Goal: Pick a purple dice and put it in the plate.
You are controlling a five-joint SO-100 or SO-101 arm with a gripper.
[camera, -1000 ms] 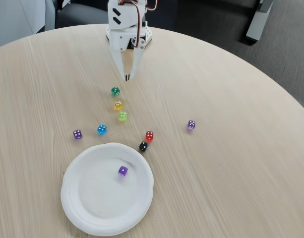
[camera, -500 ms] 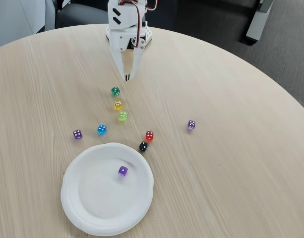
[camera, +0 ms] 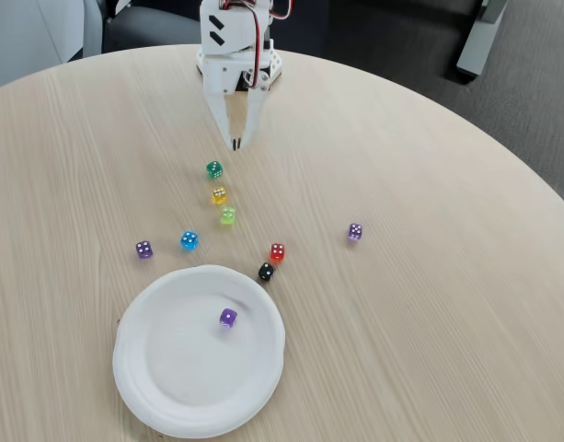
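- I count nine dice: one purple dice (camera: 228,318) inside the plate (camera: 153,391), eight beyond its rim.
- Tool (camera: 235,145) clenched, empty.
- Round pale wood surface (camera: 429,304); dark floor (camera: 530,110).

I'm looking at what seems an office or meeting room. A big round light-wood table (camera: 429,276) stands on dark grey carpet (camera: 521,101), a chair (camera: 42,28) pulled up at top left.

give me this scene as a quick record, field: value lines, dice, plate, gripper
surface: round wooden table
plate: white plate, near edge of the table
in plate: purple dice
dice on table: green, yellow, lime, blue, red, black, two more purple ones
gripper: gripper fingertips together, holding nothing, beyond the green die
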